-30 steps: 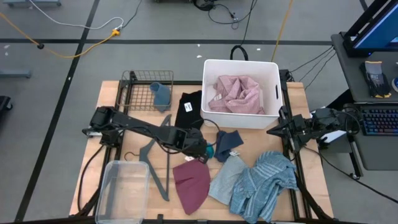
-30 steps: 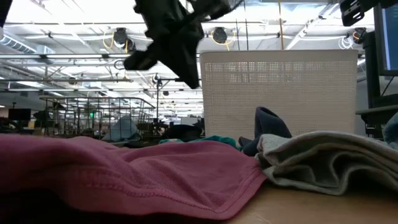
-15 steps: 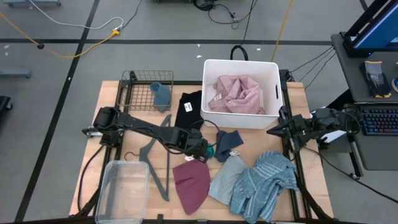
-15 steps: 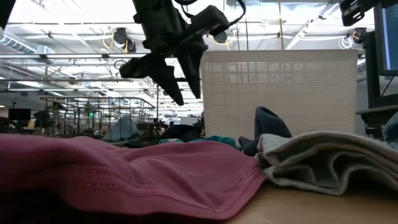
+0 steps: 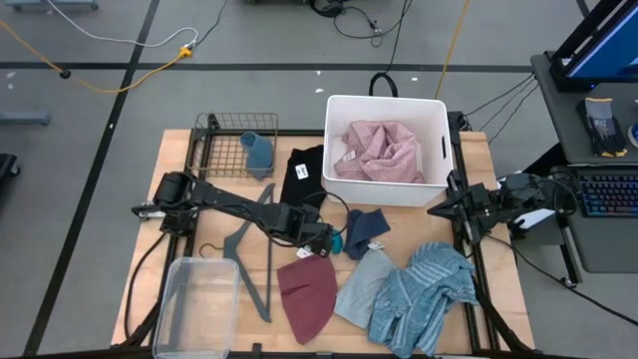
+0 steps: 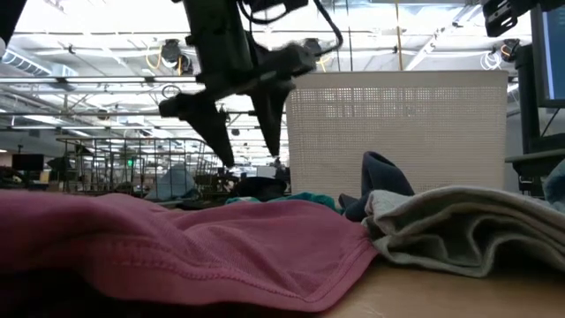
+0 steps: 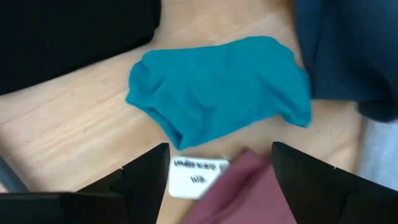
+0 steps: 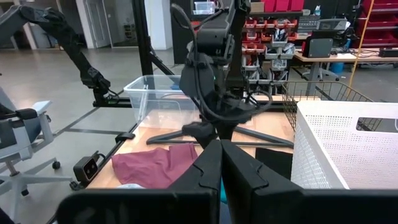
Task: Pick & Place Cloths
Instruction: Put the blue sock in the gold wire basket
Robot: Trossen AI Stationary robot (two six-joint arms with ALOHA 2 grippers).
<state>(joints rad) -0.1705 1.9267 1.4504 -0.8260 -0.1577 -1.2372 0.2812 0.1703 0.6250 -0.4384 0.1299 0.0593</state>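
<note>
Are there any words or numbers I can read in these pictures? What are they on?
White tag by the teal cloth, left wrist view: printed lines, too blurred to read.
White label on the black cloth, high view: too small to read.
White tag on the pink cloth in the white bin: too small to read.
No other writing can be read.

Eight cloths, one white bin, one wire basket, one clear tub, one hanger.

A crumpled pink fabric cloth lies in the white perforated plastic bin; a teal cloth, maroon cloth and blue striped garment lie on the pale wooden tabletop.
</note>
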